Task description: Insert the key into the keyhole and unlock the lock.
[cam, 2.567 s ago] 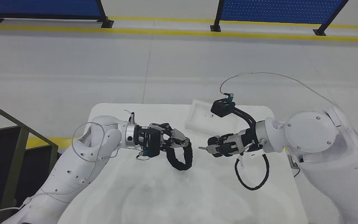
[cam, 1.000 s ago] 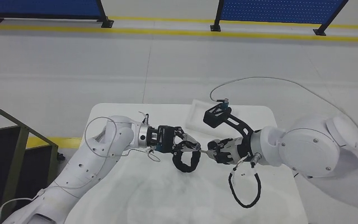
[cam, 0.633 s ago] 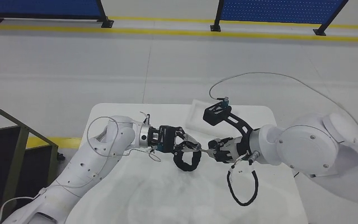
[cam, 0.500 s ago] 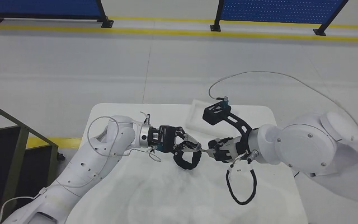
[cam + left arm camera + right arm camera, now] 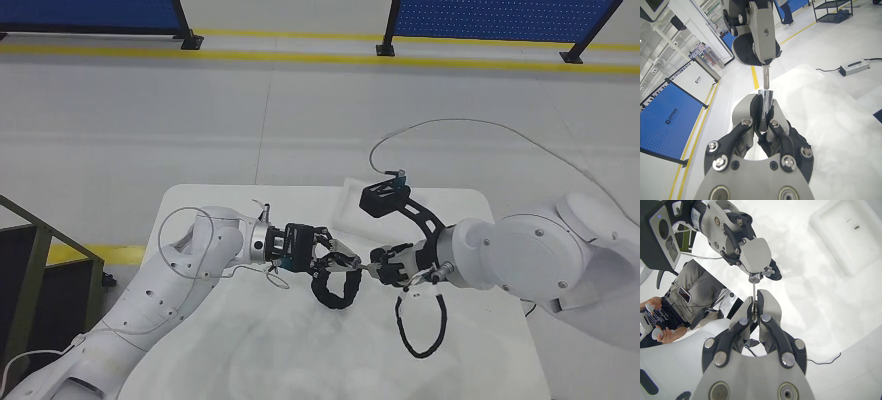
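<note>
Tip of the key (image 5: 766, 79) at the keyhole (image 5: 754, 280)
Left tool (image 5: 335, 262) clenched on the lock (image 5: 766, 98), right tool (image 5: 383, 267) gripping the key, above the table's (image 5: 300, 350) middle.

key (image 5: 754, 287) bow hidden (inside right gripper (image 5: 755, 295)); lock (image 5: 764, 103) base — covered

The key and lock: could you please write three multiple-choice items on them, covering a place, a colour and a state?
1. Where is the lock? A. in a drawer B. in the left gripper C. on a hook
2. The lock's cable loop is: A. red B. yellow C. black
3. The key has its blade: A. tip at the keyhole, mostly outside B. fully sunk C. snapped off

B: the left gripper is shut on its chrome cylinder. C: the loop looks black. A: the right gripper holds the key, most of the blade bare.
</note>
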{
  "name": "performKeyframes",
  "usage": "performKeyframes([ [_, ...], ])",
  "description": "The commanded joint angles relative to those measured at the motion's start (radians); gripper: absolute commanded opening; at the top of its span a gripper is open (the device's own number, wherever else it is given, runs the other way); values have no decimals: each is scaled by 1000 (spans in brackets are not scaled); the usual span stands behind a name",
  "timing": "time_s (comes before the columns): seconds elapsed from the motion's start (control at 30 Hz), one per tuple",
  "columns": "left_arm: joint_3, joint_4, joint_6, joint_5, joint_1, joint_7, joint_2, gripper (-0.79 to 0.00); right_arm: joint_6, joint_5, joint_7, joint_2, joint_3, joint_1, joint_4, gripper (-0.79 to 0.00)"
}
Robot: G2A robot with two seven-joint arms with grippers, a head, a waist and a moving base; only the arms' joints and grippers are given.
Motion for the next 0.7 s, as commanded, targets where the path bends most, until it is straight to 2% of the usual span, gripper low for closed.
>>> performKeyframes([
  [0.0,0,1,0,-1,1,1,0,-785,6,6,-6,1,-14,15,2,-785],
  [0.67,-6,-4,-5,-13,3,-10,-3,-785,75,47,-75,-7,-177,157,14,-785],
])
